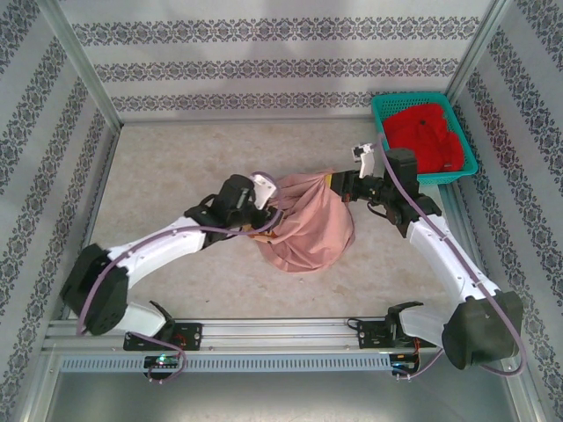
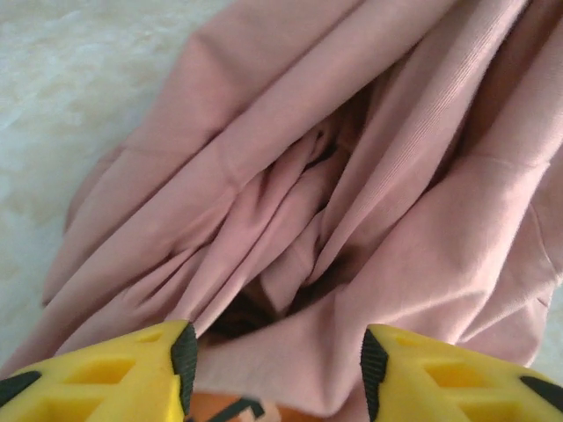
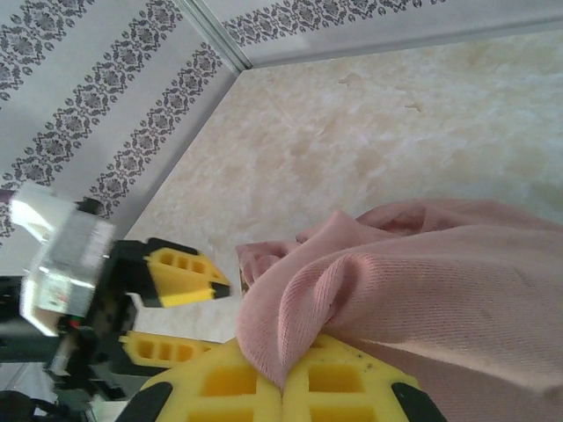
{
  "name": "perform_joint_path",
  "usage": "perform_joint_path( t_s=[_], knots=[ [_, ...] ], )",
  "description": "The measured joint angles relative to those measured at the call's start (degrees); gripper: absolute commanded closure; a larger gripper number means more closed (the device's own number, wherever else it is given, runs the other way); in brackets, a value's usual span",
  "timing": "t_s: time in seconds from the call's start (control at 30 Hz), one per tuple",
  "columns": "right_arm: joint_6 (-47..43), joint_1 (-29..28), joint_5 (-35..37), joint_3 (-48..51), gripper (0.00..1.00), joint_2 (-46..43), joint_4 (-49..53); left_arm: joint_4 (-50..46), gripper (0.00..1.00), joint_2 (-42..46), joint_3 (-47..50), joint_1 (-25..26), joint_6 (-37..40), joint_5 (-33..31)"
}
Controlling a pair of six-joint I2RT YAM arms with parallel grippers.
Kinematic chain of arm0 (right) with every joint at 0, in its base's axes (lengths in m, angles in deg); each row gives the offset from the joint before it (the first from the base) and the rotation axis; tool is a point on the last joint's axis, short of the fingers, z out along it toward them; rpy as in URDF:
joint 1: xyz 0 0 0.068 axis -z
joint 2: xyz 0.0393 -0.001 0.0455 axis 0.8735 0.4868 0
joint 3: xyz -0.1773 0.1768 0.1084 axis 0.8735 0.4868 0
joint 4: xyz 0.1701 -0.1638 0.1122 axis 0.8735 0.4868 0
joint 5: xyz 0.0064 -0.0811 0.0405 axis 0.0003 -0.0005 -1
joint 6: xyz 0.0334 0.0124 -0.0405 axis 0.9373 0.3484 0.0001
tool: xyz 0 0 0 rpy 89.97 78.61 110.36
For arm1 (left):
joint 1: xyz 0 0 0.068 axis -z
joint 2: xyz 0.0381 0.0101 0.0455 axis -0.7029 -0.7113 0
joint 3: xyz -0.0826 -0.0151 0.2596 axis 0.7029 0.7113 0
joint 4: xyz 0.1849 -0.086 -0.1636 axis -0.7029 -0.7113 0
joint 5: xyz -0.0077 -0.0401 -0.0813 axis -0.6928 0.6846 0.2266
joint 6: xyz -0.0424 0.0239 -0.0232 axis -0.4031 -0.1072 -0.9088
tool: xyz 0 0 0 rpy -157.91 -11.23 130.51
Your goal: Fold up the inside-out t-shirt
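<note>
My left gripper [image 2: 274, 369] has its yellow fingers [image 2: 132, 374] spread, with folds of the shirt [image 2: 352, 176] lying loose in the gap and nothing squeezed. The right wrist view shows the same: both left fingers apart, just beside the cloth edge. My right gripper [image 3: 281, 387] is pressed together, pinching a thick fold of shirt hem between its pads. From above, the shirt [image 1: 308, 229] is a bunched pink mound around the middle of the table [image 1: 176, 158], a bit toward the right edge. Its top is drawn up to the right gripper [image 1: 339, 185] and its lower part rests on the table. The left gripper [image 1: 264, 215] is against the mound's left side. A teal basket [image 1: 380, 114] sits at the far right corner with a red garment [image 1: 427, 141] in it, apart from the shirt.
</note>
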Motion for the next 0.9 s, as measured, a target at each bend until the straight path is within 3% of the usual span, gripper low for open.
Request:
perform_joint_path(
  t_s=[0.13, 0.2, 0.27, 0.37, 0.4, 0.47, 0.57, 0.77, 0.9],
  knots=[
    [-0.1, 0.0, 0.0, 0.0, 1.0, 0.0, 0.1, 0.2, 0.42, -8.7, -4.9, 0.0, 5.8, -2.1],
    [-0.2, 0.0, 0.0, 0.0, 1.0, 0.0, 0.5, 0.2, 0.46, -12.7, -7.2, 0.0, 7.8, -3.7],
    [-0.4, 0.0, 0.0, 0.0, 1.0, 0.0, 0.8, 0.2, 0.6, -16.0, -9.2, -0.1, 9.0, -4.6],
    [-0.9, 0.1, 0.0, 0.0, 1.0, 0.0, 1.2, 0.1, 0.94, -18.9, -11.3, -0.1, 10.0, -4.7],
    [-1.3, 0.3, 0.1, 0.0, 1.0, 0.0, 1.5, 0.1, 1.0, -18.9, -11.4, -0.2, 10.0, -4.5],
    [-2.3, 0.9, 0.7, 0.0, 1.0, -0.4, 2.7, -0.1, 1.0, -17.4, -11.4, -0.6, 9.3, -3.0],
    [-3.5, 2.5, 2.5, -0.4, 1.0, -1.7, 4.9, 0.2, 1.0, -10.1, -9.6, -3.1, 3.9, 3.8],
    [-2.8, 6.8, 5.9, -4.9, 1.0, -4.6, 6.6, 12.9, 1.0, 12.5, -3.7, -16.5, -18.9, 22.4],
    [-2.8, 7.2, 8.1, -9.5, 1.0, -4.6, 8.3, 20.4, 1.0, 15.5, -3.4, -22.3, -34.5, 31.8]
  ],
)
